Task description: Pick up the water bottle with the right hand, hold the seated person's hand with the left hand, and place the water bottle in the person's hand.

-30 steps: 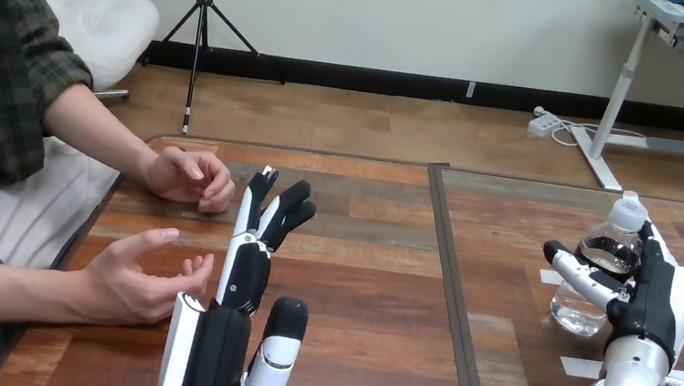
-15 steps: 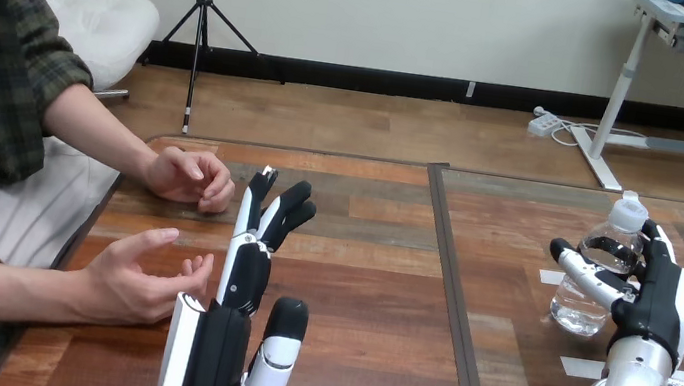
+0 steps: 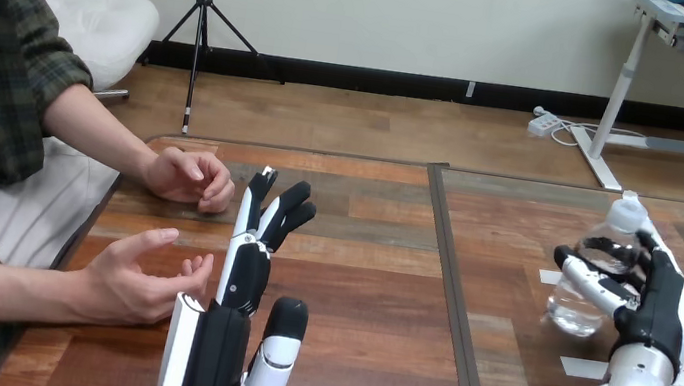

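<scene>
A clear water bottle (image 3: 591, 274) with a white cap stands on the right half of the table. My right hand (image 3: 663, 302) is against its right side, the thumb crossing its front and the fingers curled behind it. My left hand (image 3: 246, 275) stands upright in the lower middle with straight fingers, open. The person's near hand (image 3: 143, 274) hovers palm up just left of it; I cannot tell whether they touch. The person's far hand (image 3: 187, 176) rests loosely curled on the table behind.
A dark seam (image 3: 455, 280) splits the wooden table (image 3: 369, 257) into two tops. White tape strips (image 3: 584, 367) lie on the wood near my right hand. The person's forearms come in over the table's left edge.
My right hand has slid slightly right and its fingers have curled further behind the bottle. My left hand and the person's hands have stayed in place.
</scene>
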